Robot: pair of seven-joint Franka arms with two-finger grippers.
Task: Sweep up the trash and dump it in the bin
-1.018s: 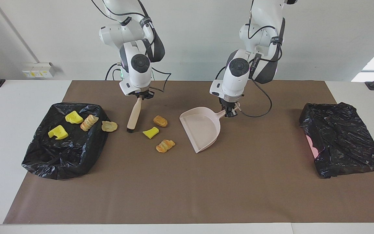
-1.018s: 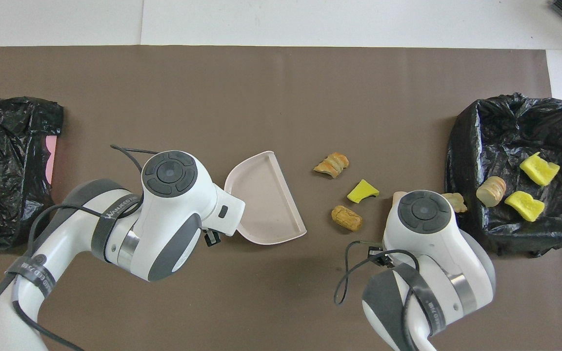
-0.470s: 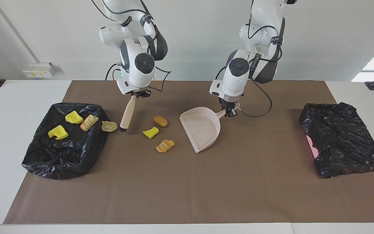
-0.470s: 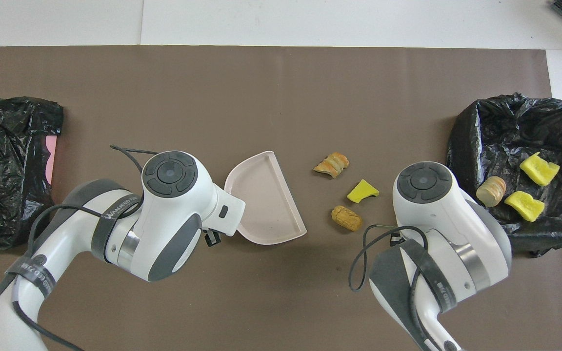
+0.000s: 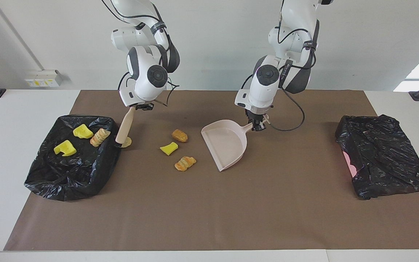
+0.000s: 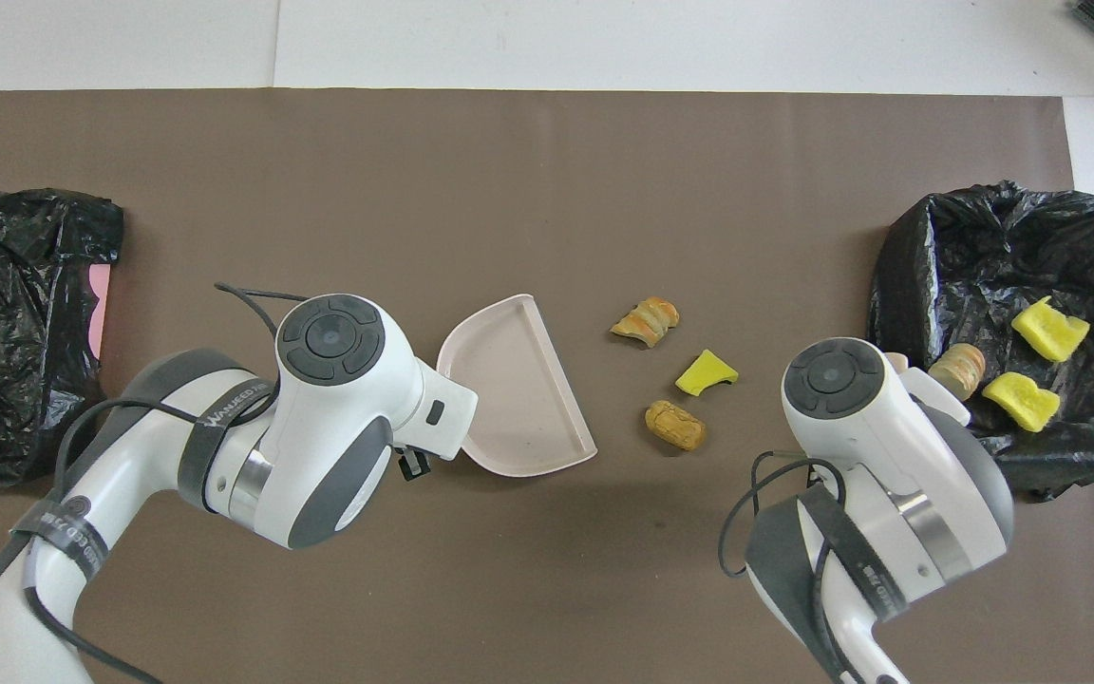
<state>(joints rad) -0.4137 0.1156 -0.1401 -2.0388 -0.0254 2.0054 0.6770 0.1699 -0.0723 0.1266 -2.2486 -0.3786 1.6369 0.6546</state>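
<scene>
While both arms stand over the brown mat (image 5: 209, 203), each gripper is clamped on a tool. The right gripper (image 5: 141, 106) is closed on the top of the brush (image 5: 125, 125), which slants down toward the right arm's end of the table; its bristle end is held in the air over a tan scrap (image 5: 126, 142) lying on the mat against the wall of the lined bin (image 5: 67, 178). The left gripper (image 5: 257, 126) is closed on the handle of the dustpan (image 5: 227, 145), whose pan lies flat on the mat, mouth turned sideways, toward the loose scraps.

Inside that bin lie two yellow wedges (image 5: 65, 147) (image 5: 82, 131) and one striped bread chunk (image 5: 100, 137). Between brush and dustpan, three scraps lie loose on the mat: a brown chunk (image 5: 179, 135) nearest the robots, a yellow wedge (image 5: 168, 148) just farther out, and a striped chunk (image 5: 185, 163) farthest, closest to the dustpan's mouth. None touches another.

At the left arm's end of the table sits a second black-bagged container (image 5: 382, 160), a pink patch showing at its side, well apart from the work.

In the overhead view the right arm's wrist (image 6: 837, 380) covers the brush and the scrap at the bin wall; only a sliver of handle shows. The left arm's wrist (image 6: 333, 337) likewise hides the dustpan handle and the gripper. How high the bristles hang over the scrap cannot be judged.
</scene>
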